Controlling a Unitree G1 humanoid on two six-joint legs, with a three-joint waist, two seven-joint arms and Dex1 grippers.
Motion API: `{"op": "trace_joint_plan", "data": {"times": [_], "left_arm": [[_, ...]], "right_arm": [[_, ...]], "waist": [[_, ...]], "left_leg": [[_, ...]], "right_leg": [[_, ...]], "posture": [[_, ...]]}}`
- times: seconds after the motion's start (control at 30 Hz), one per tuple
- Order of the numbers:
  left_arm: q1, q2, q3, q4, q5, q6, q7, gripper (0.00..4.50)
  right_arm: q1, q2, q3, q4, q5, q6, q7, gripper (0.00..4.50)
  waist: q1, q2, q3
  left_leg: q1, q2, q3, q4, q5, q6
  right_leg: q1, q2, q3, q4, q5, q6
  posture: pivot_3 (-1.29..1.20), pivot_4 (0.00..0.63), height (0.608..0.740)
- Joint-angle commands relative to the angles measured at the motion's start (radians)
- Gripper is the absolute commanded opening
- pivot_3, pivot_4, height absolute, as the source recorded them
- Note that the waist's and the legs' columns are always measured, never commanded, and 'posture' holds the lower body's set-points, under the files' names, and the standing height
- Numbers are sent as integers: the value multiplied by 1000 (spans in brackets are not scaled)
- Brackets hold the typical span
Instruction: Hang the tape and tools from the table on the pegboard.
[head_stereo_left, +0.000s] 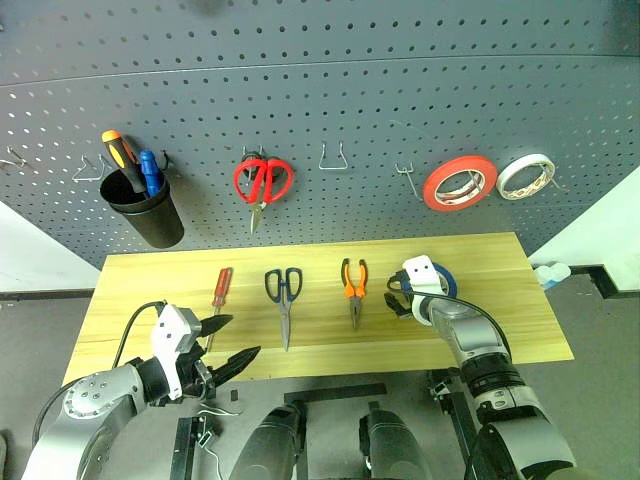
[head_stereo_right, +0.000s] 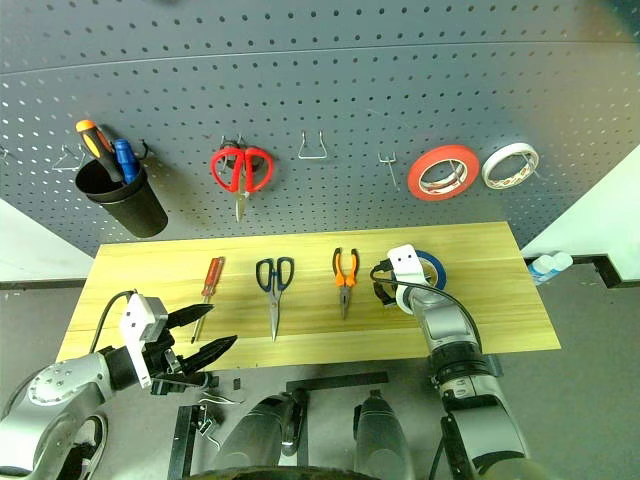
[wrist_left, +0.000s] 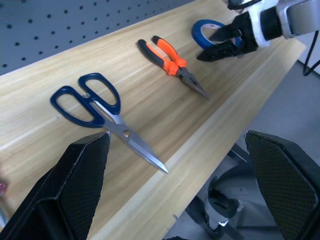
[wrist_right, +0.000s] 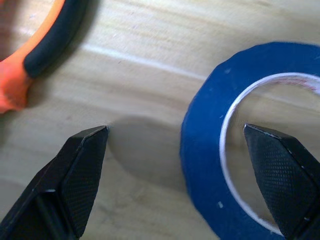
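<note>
L gripper (head_stereo_left: 232, 341) is spread wide and empty, hovering at the table (head_stereo_left: 130, 280) front edge near the screwdriver's tip. On the table, L to R: red-handled screwdriver (head_stereo_left: 220, 293), slim and light, smooth handle prob a bit slippery, so take it mid-handle; no hole visible for a peg. Dark blue scissors (head_stereo_left: 283, 290), stiff metal, blades together, finger loops are the obvious hook point; grab by the blades or pivot so loops stay free. Orange/black pliers (head_stereo_left: 353, 285), likely heaviest item, rubbery handles look grippy, hold near the joint. Blue tape (wrist_right: 210, 150) lies flat near the table's R end: thin, light, fairly stiff ring w/ pale core, low profile so hard to pinch from above; best w/ one finger inside the core and one outside the wall. R gripper (wrist_right: 175, 150) is released, holding nothing, jaws straddling the ring's near wall in just that way, not yet touching as far as I can tell. Pegboard (head_stereo_left: 400, 90) hook (head_stereo_left: 333, 158) betw red scissors (head_stereo_left: 262, 181) and red-orange roll (head_stereo_left: 459, 184) is free.
</note>
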Motion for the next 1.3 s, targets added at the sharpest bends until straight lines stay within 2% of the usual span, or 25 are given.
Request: {"op": "trace_joint_plan", "data": {"times": [0.03,0.13,0.23,0.43,0.53,0.57,0.97,1.3], "left_arm": [[7,2,12,-33,-15,3,8,4477],[5,0,8,-32,-13,1,12,4477],[4,-1,7,-33,-12,-1,17,4500],[3,-2,3,-37,-11,-5,20,4500],[-5,-3,1,-32,-8,-7,21,4500],[-9,-3,2,-30,-9,-7,21,4500],[-48,-29,-17,10,14,-26,26,4500],[-93,-52,-42,79,38,-69,23,4500]], "right_arm": [[29,-5,37,11,3,75,52,4500],[32,-9,38,1,1,81,61,4500],[35,-11,35,-12,5,80,65,3876],[42,-13,26,-27,7,73,61,1796],[41,-11,23,-29,6,71,60,852],[40,-11,23,-29,6,70,60,681],[78,-44,25,-136,12,74,100,680],[312,-190,85,-500,86,73,335,679]], "waist": [[0,0,0],[1,-1,0],[1,-2,0],[1,-2,0],[1,-2,0],[1,-2,0],[2,-2,0],[15,-2,-1]], "left_leg": [[0,0,0,0,0,0],[0,0,0,0,0,0],[0,0,0,0,0,0],[0,0,0,0,0,0],[0,0,0,0,0,0],[0,0,0,0,0,0],[-1,0,0,0,0,0],[-3,0,0,1,2,-3]], "right_leg": [[0,0,0,0,0,0],[0,0,0,0,0,0],[0,0,0,0,0,0],[0,0,0,0,0,0],[0,0,0,0,0,0],[0,0,0,0,0,0],[-1,0,-1,0,0,0],[-2,0,-1,0,0,0]], "posture": [[89,245,740],[88,243,740],[88,241,740],[89,239,740],[91,228,740],[91,228,740],[75,202,740],[47,166,740]]}}
